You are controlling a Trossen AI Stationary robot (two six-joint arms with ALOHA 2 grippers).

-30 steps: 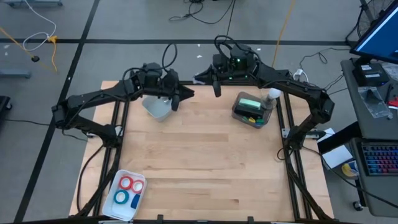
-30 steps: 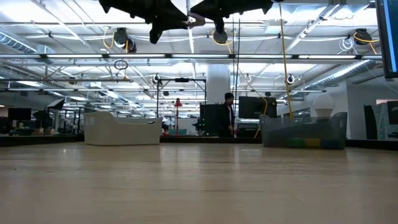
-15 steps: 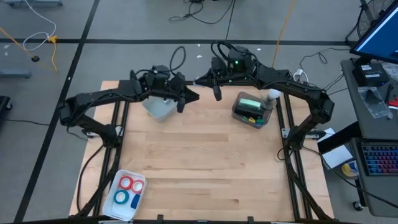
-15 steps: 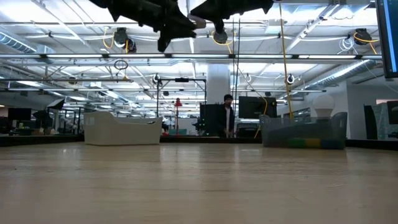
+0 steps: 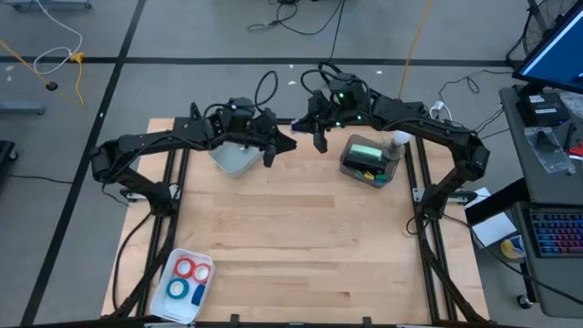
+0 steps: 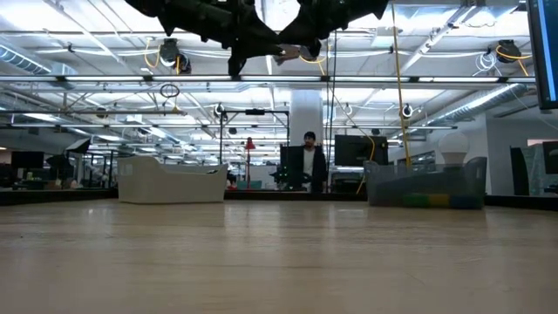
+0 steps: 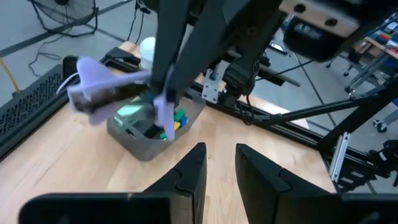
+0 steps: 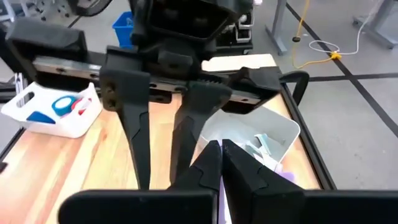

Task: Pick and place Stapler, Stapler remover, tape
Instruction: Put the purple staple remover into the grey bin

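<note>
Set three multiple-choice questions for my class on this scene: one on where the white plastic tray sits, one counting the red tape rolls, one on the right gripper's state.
1. Where on the wooden table is the white plastic tray?
A. At a corner on the left arm's side
B. In the centre
C. At the right arm's edge

2. How many red ring-shaped tape rolls lie in it?
A. None
B. Two
C. Five

3. The right gripper's fingers are:
A. Wide open
B. Shut together
C. Clamped on a blue roll

Answers:
1 A: the white plastic tray sits at a corner of the wooden table.
2 B: two red ring-shaped tape rolls show.
3 B: no gap shows at the right gripper.
</note>
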